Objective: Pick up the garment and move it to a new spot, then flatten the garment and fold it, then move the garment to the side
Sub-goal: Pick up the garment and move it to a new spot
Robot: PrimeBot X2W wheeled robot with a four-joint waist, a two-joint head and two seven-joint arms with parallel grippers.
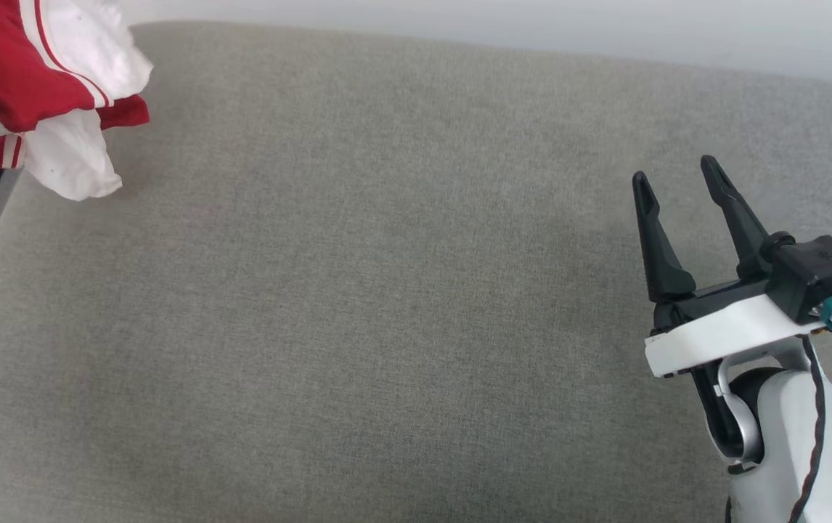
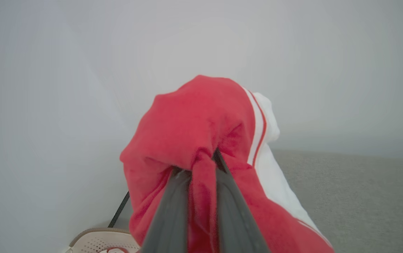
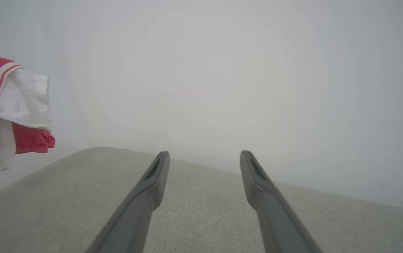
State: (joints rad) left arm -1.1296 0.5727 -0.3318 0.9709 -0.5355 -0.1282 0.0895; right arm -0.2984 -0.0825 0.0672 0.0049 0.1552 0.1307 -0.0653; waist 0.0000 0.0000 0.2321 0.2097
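Aloft, garment (image 2: 194, 123) between left jaws

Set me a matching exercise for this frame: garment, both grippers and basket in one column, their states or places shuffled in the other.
1. garment
2. left gripper
3. right gripper
4. basket

A. open, above the grey cushion
B. beige, low in the left wrist view, under the hanging cloth
C. red and white, bunched and hanging
D. shut on the garment

Pairs: 1-C, 2-D, 3-A, 4-B
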